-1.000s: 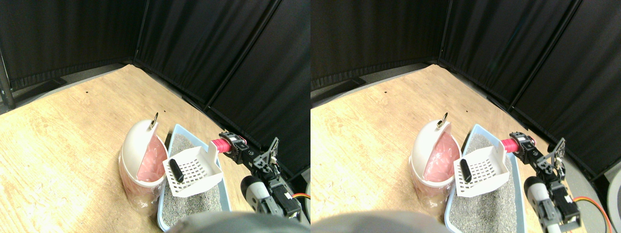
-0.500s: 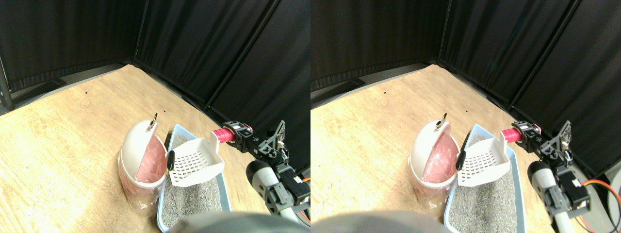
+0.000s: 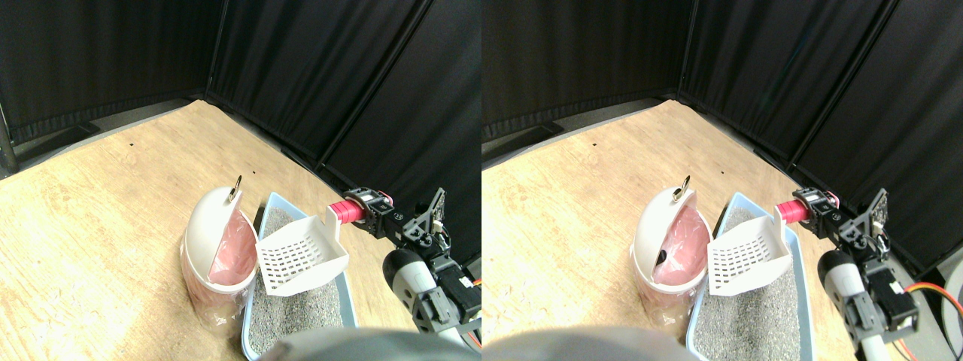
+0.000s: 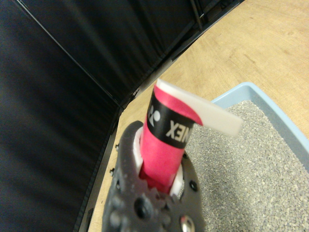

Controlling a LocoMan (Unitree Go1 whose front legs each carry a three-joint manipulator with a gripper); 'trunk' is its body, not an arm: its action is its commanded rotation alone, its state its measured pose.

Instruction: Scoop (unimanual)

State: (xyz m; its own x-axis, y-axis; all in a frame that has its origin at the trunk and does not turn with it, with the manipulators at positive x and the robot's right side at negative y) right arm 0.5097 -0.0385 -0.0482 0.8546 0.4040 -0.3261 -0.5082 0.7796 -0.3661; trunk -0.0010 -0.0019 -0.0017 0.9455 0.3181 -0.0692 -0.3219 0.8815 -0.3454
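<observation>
While the claw (image 3: 370, 219) grips it, scoop (image 3: 299, 254) overhangs bin (image 3: 214, 248) rim.

My scoop (image 3: 301, 252) looks like smooth white moulded plastic pierced with slots, its handle (image 4: 164, 140) wrapped in matt pink grip tape. The litter (image 3: 290, 316) at its 6 o'clock is coarse grey grit in a smooth pale-blue plastic tray (image 3: 347, 297). At 9 o'clock the white bin (image 3: 205, 226) has a satin plastic shell and crinkly, glossy pink film liner (image 3: 229, 252), on pale matt wood-grain floor (image 3: 98, 203) before matt black cloth curtains (image 3: 316, 68).

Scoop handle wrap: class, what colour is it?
Pink-red, with a black band bearing white letters, on the scoop handle; the wrist view shows it best.
</observation>
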